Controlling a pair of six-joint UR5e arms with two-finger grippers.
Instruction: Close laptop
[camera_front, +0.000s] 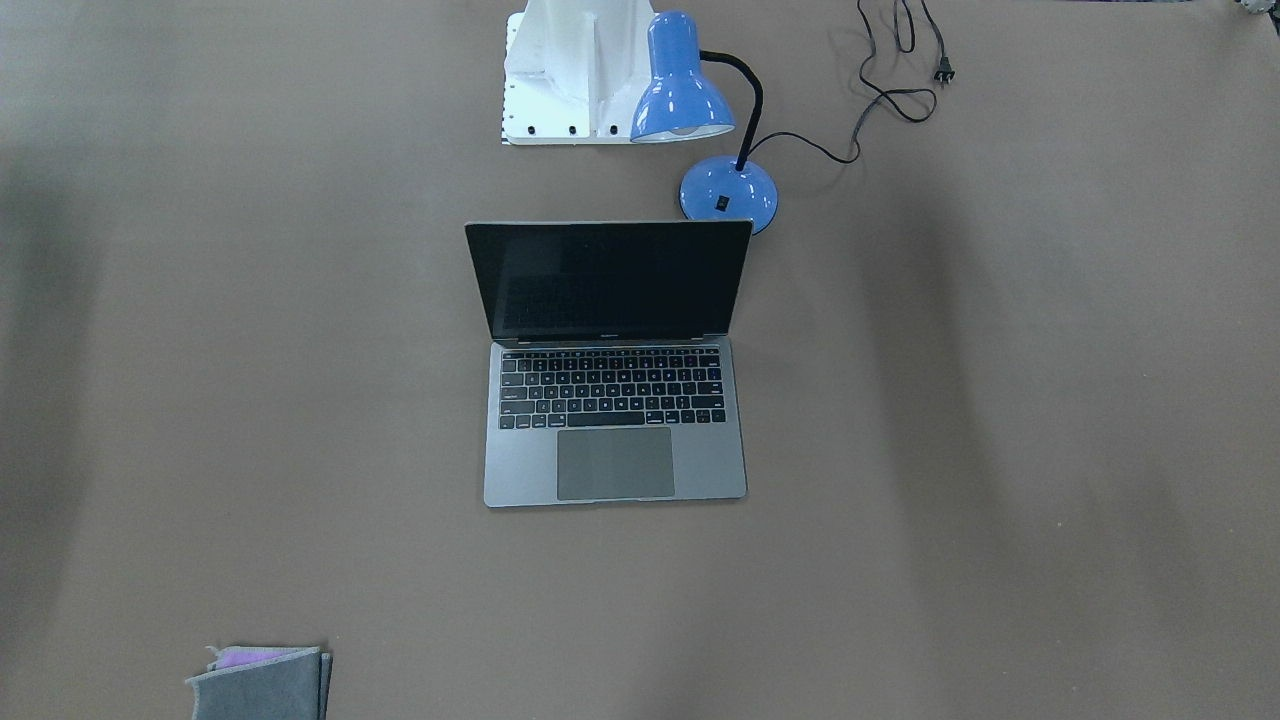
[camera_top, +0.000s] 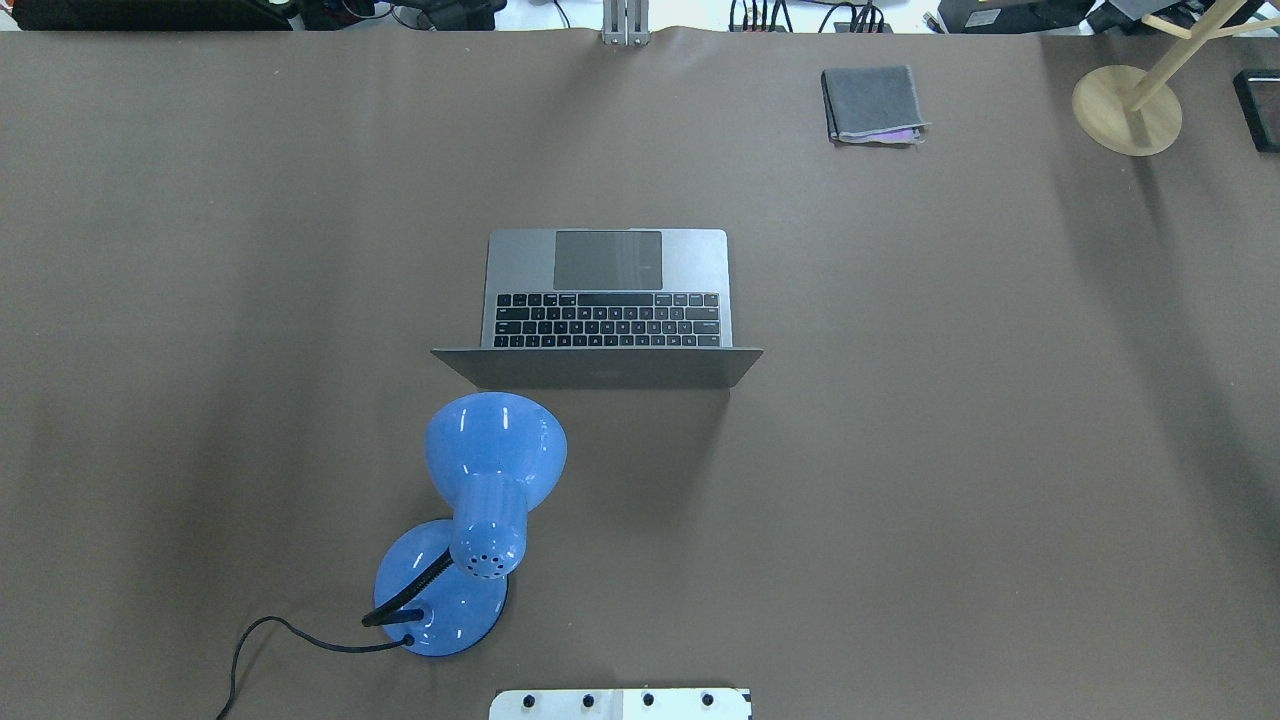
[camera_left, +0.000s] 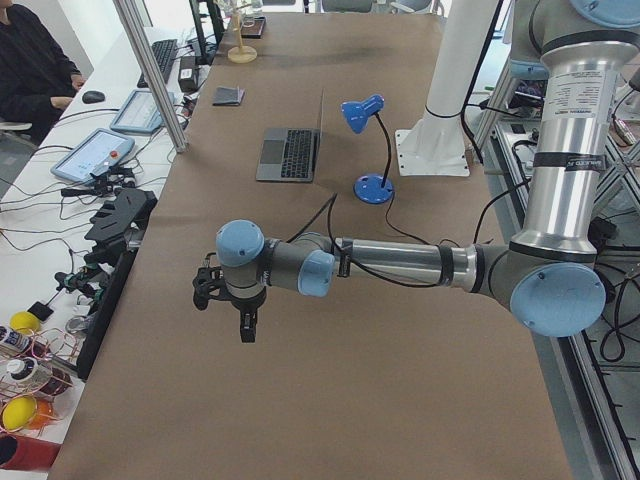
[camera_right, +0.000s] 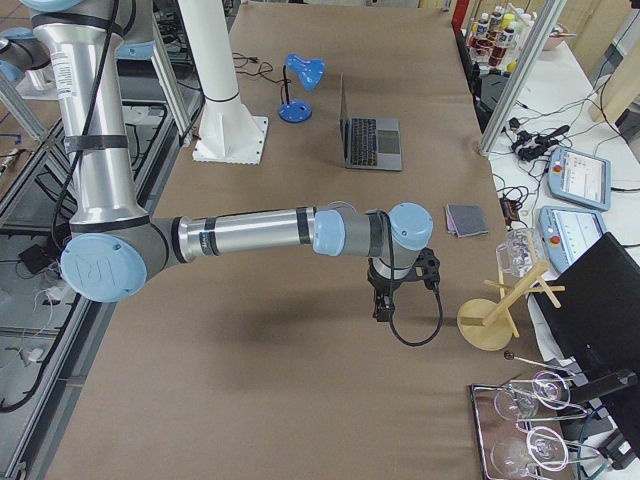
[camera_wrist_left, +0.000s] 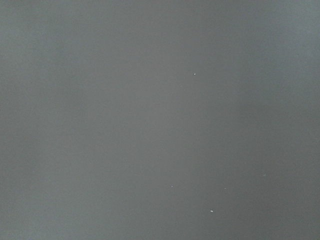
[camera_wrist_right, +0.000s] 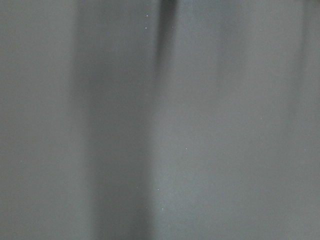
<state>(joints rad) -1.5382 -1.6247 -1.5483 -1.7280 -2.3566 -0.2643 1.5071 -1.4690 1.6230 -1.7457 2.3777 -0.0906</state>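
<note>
The space-grey laptop (camera_front: 615, 400) stands open at the table's middle, its black screen upright and dark. From overhead its keyboard and trackpad (camera_top: 608, 300) face away from the robot and the lid's back faces the robot. My left gripper (camera_left: 247, 325) hangs over bare table far from the laptop (camera_left: 288, 153), towards the table's left end. My right gripper (camera_right: 382, 305) hangs likewise far from the laptop (camera_right: 372, 140), towards the right end. Both grippers show only in the side views, so I cannot tell whether they are open or shut. Both wrist views show only bare table.
A blue desk lamp (camera_top: 480, 500) stands just behind the laptop's lid on the robot's side, its black cord (camera_front: 900, 60) trailing off. A folded grey cloth (camera_top: 872, 103) and a wooden stand (camera_top: 1127, 108) lie at the far right. The robot's white base (camera_front: 570, 70) is behind the lamp.
</note>
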